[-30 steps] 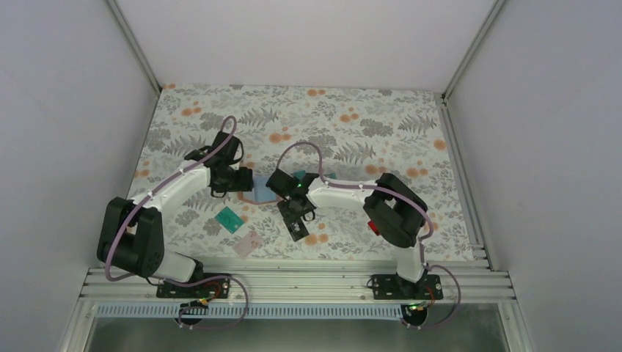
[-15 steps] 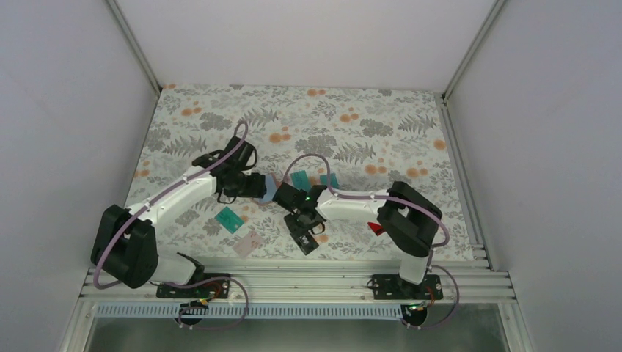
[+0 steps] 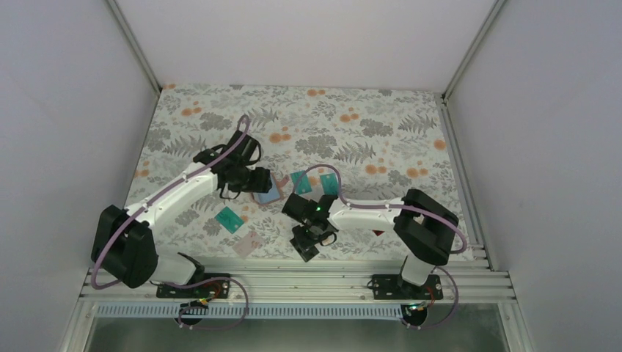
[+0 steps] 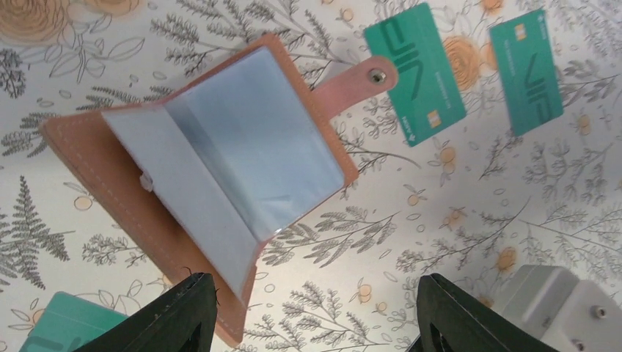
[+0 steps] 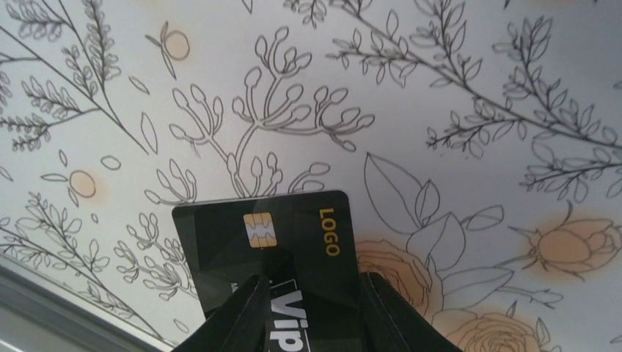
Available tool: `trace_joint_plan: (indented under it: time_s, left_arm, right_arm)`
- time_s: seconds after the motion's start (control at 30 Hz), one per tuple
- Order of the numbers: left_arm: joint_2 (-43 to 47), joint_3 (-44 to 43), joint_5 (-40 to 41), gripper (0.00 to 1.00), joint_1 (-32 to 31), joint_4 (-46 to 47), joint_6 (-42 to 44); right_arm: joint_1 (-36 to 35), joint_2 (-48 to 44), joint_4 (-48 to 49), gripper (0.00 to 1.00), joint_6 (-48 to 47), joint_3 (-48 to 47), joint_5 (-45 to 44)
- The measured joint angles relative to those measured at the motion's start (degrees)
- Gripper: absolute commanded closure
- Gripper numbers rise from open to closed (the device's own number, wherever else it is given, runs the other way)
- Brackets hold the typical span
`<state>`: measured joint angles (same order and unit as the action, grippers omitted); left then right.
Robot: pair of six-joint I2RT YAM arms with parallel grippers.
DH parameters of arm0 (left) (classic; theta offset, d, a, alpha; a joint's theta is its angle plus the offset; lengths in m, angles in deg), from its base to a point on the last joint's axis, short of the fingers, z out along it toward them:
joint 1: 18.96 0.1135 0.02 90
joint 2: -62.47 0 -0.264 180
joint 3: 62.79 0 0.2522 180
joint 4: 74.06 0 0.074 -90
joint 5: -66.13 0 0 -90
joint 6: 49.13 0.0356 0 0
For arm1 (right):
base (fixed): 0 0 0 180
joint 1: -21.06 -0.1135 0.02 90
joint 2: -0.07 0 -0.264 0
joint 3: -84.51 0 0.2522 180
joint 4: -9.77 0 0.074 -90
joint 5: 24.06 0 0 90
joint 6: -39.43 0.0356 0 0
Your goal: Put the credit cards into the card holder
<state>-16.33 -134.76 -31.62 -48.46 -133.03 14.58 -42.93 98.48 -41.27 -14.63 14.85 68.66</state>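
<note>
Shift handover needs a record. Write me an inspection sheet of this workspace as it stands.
Surface: floral tablecloth, lying flat.
Job's things: card holder lying open; two teal cards beside it; third teal card and pinkish card loose farther off; black card under right claw; red card barely showing under the right arm.
Clutter: nothing seen.
Grippers: left claw open at the holder's edge, contact unclear; right claw part open over the black card.
Cables: purple cables looping along both arms.
Surroundings: white walls, aluminium rail at the near edge.

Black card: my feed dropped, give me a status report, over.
Right gripper part open over black card. Left gripper open above card holder, holder lying opened. Two teal cards beside it, sleeves unblocked.
</note>
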Motion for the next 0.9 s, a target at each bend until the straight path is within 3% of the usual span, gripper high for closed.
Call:
trace_joint_plan:
  time_s: [0.3, 0.5, 0.73, 0.9]
  left_arm:
    - [-2.91, -6.71, -0.28, 0.31, -1.44, -1.14, -0.11]
    - [-2.97, -8.15, -2.21, 0.31, -3.72, -1.18, -0.81]
    - [-2.62, -6.08, -6.69, 0.32, -7.39, -0.13, -3.45]
    - [-2.58, -0.42, -8.87, 0.34, -10.29, 3.72, -3.48]
  right_arm:
    - [-0.24, -1.79, -4.85, 0.65, -0.13, 0.68, 1.95]
    - [1.36, -7.63, -8.24, 0.64, -1.36, 1.18, 2.01]
    - [2.80, -7.54, -8.00, 0.65, -2.08, 1.16, 2.08]
    - [2.80, -5.03, -6.64, 0.72, 0.09, 1.88, 0.44]
